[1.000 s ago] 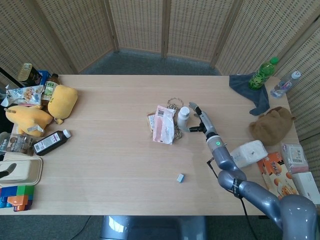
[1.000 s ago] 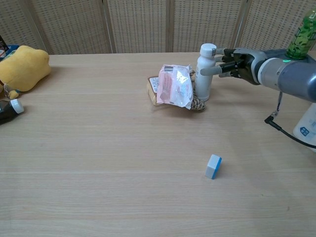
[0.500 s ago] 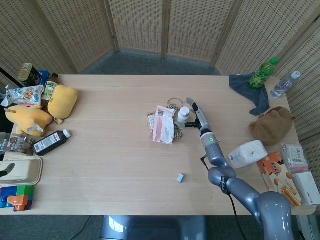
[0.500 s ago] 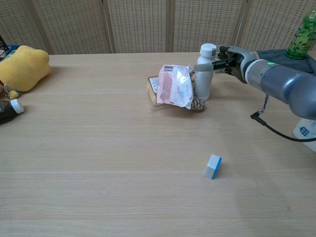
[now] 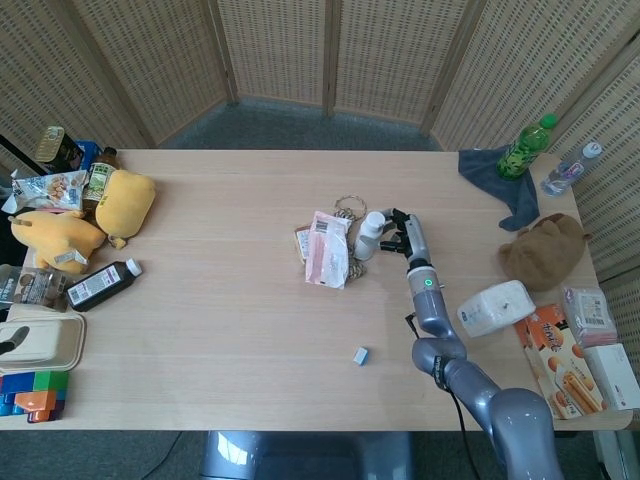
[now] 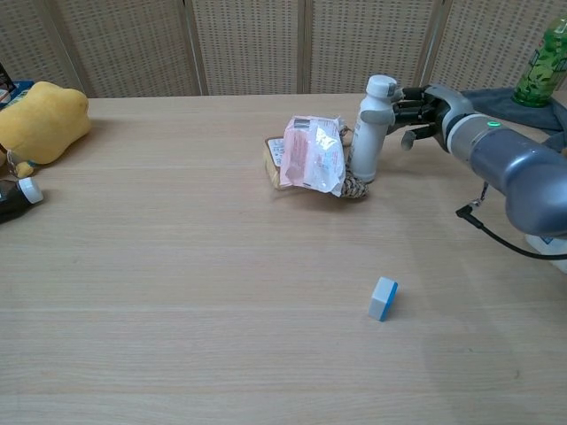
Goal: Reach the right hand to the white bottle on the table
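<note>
The white bottle (image 5: 368, 236) (image 6: 371, 133) stands at the table's middle, tilted with its cap leaning toward my right hand. My right hand (image 5: 402, 232) (image 6: 418, 111) is just right of it at cap height. Its fingers (image 6: 400, 108) reach the bottle's neck and look to be touching it, and they are partly closed. A pink snack packet (image 5: 328, 248) (image 6: 312, 153) lies against the bottle's left side. My left hand appears in neither view.
A small blue-and-white block (image 5: 360, 355) (image 6: 383, 297) lies nearer the front edge. A white pouch (image 5: 494, 307), a brown plush (image 5: 542, 250), a grey cloth (image 5: 497, 172) and a green bottle (image 5: 526, 146) sit to the right. Yellow plush toys (image 5: 124, 204) crowd the far left.
My right hand has moved in to the bottle's neck, and a finger still crosses the bottle's front. The bottle, upright before, now leans toward the hand.
</note>
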Motion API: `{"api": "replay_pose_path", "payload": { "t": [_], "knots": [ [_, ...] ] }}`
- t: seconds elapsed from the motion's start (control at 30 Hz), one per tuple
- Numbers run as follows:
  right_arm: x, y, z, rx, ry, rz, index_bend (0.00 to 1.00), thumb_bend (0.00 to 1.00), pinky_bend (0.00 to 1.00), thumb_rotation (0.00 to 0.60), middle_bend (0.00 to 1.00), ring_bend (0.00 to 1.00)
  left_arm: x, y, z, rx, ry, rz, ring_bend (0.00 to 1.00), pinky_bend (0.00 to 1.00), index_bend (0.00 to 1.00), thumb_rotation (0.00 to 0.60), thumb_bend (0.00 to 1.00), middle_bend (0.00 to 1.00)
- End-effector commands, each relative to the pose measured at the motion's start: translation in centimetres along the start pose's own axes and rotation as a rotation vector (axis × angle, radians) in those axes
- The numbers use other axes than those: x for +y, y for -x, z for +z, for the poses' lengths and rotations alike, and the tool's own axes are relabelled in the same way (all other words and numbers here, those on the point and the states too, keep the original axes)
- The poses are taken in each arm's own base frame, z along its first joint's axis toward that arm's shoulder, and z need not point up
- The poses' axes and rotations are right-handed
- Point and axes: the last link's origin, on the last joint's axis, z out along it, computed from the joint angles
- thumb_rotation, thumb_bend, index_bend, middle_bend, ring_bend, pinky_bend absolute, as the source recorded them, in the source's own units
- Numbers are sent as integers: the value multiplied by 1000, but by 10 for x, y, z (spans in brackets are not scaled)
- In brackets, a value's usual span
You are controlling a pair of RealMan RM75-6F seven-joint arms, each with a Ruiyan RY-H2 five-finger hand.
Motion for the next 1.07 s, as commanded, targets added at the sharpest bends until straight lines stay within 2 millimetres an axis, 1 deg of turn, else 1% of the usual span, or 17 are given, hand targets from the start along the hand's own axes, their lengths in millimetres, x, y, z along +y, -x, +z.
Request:
{"api": "replay_pose_path", "payload": {
  "t": [0.03, 0.17, 0.37, 0.53, 0.7, 0.9, 1.0, 1.07],
  "knots": [
    [-3, -2, 0, 0, -16, -3, 620, 0, 797, 600, 830, 548, 0, 0, 0, 1, 1, -3, 0, 0, 203, 600, 0, 0],
    [-11, -6, -1, 12, -54, 11, 620, 1, 797, 600, 830, 548, 1, -1, 0, 3, 6, -7, 0, 0, 203, 600, 0, 0],
    [-33, -19, -3, 36, -138, -8, 623, 0, 796, 600, 828, 548, 4, -1, -1, -2, 18, -18, 0, 0, 203, 600, 0, 0],
    [-65, -28, -9, 67, -219, -26, 627, 0, 797, 600, 826, 548, 6, -2, -2, -3, 30, -33, 0, 0, 202, 600, 0, 0],
    [-103, -31, -23, 78, -288, -46, 628, 0, 797, 600, 825, 548, 7, -4, -2, -3, 38, -48, 0, 0, 203, 600, 0, 0],
    [-142, -25, -38, 84, -337, -67, 628, 0, 797, 600, 825, 548, 9, -4, -3, -8, 47, -55, 0, 0, 202, 600, 0, 0],
    [-156, -21, -43, 84, -349, -77, 627, 0, 796, 600, 824, 547, 10, -3, -4, -14, 51, -54, 0, 0, 201, 600, 0, 0],
    [-161, -19, -45, 84, -352, -80, 628, 0, 797, 600, 825, 547, 11, -2, -4, -16, 52, -51, 0, 0, 201, 600, 0, 0]
  ]
}}
